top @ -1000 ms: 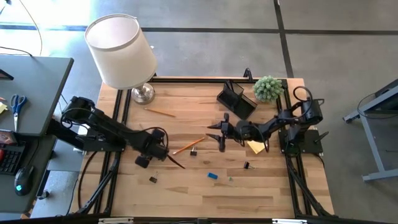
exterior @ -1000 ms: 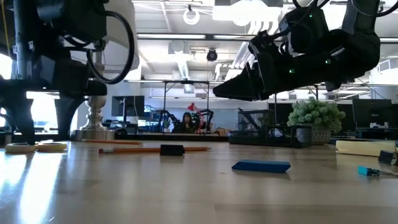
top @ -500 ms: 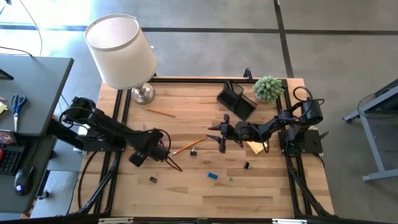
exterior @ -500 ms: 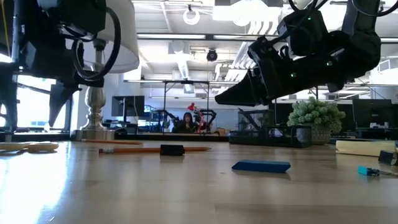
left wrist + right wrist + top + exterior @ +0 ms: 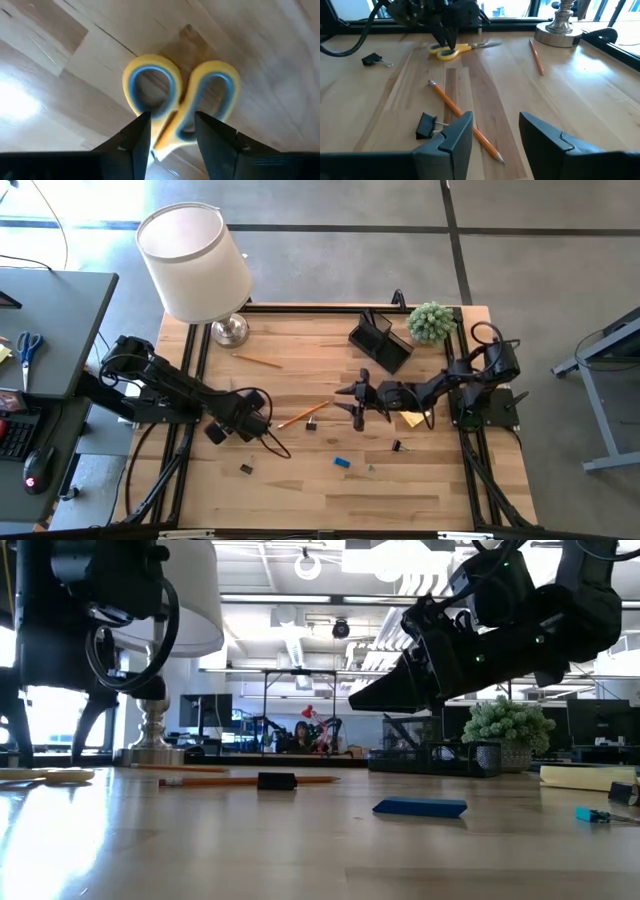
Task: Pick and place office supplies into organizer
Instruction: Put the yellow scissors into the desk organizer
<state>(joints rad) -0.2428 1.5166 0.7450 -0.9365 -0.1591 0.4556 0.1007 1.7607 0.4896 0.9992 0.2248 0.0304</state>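
Yellow-handled scissors point(image 5: 180, 100) lie flat on the wooden table point(image 5: 300, 490), left of centre. My left gripper point(image 5: 172, 142) points down over them, open, one finger on either side of the spot where the two handle loops join; whether it touches them I cannot tell. My right gripper point(image 5: 495, 140) hovers open above the table's middle, pointing toward the left edge. An orange pencil point(image 5: 462, 122) and a black clip point(image 5: 426, 126) lie just ahead of it. The black organizer point(image 5: 378, 342) stands at the back, just right of centre.
A second pencil point(image 5: 257, 359) lies near the lamp point(image 5: 195, 265). A blue eraser point(image 5: 342, 463), a yellow sticky pad point(image 5: 410, 417) and two black clips point(image 5: 398, 446) point(image 5: 246, 469) lie on the near half. A small green plant point(image 5: 431, 321) stands beside the organizer.
My left gripper has rolled about the line it points along while staying over the scissors. The scissors still lie flat on the table.
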